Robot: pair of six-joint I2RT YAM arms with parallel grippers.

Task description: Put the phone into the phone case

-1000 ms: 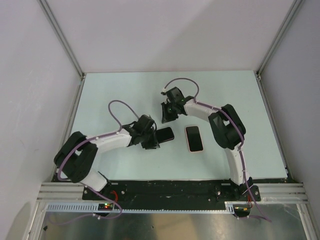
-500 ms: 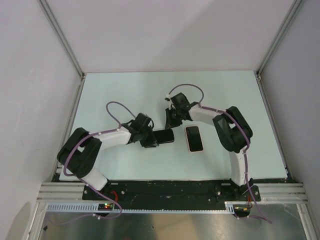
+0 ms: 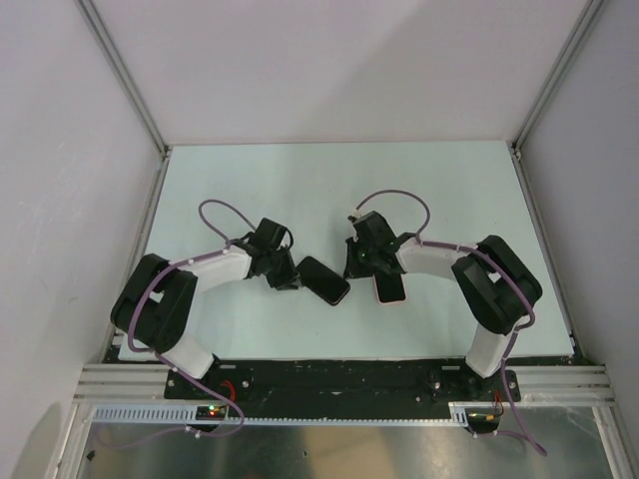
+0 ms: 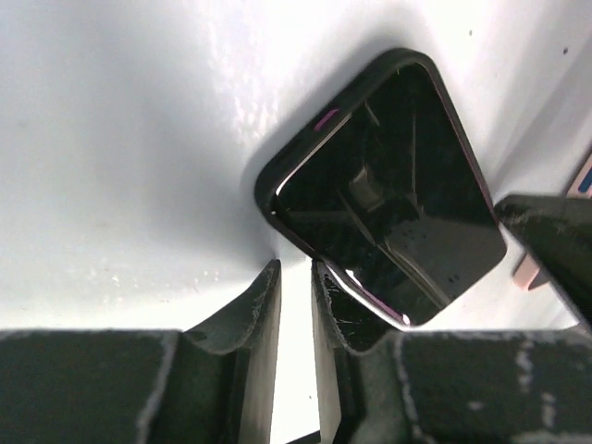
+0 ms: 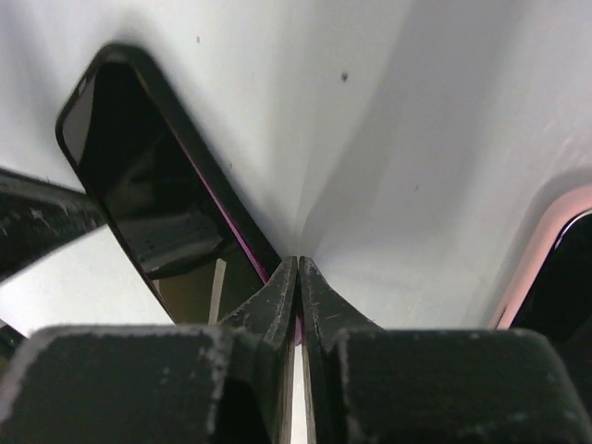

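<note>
The black phone with a purple rim lies flat and diagonal on the table, also in the left wrist view and the right wrist view. The pink phone case lies just right of it, and only part of it shows at the right wrist. My left gripper is at the phone's left corner. Its jaws stand narrowly apart with only table between them. My right gripper is shut, its tips at the phone's right edge, between phone and case.
White table with metal frame rails along the left and right sides and the arm bases along the near edge. Purple cables loop above both wrists.
The right gripper came toward the near edge, from behind the phone to between phone and case. The left gripper drew back left. The phone turned from crosswise to diagonal.
</note>
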